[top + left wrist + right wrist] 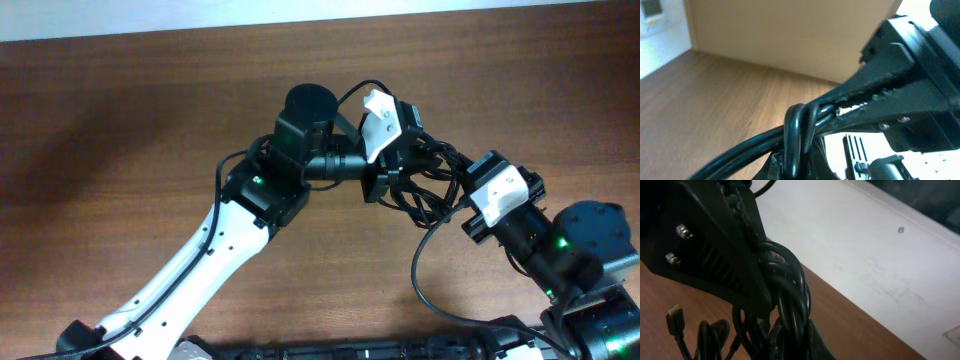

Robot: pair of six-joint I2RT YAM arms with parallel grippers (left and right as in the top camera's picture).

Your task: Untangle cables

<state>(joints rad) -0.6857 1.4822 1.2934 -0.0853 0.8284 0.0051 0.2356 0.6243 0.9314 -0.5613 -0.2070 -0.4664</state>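
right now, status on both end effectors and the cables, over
Left end effector shut on the cables. Right end effector shut on the same bunch. Cables knotted between them, not yet apart. Nothing else seen in the way.

We see what looks like a robotics lab or test room. A brown wood-grain table (120, 120) fills the overhead view, with one white-and-black robot arm (200, 260) at lower left and a second arm (560, 250) at lower right. A plain white wall (865, 255) fills the upper right of the right wrist view.
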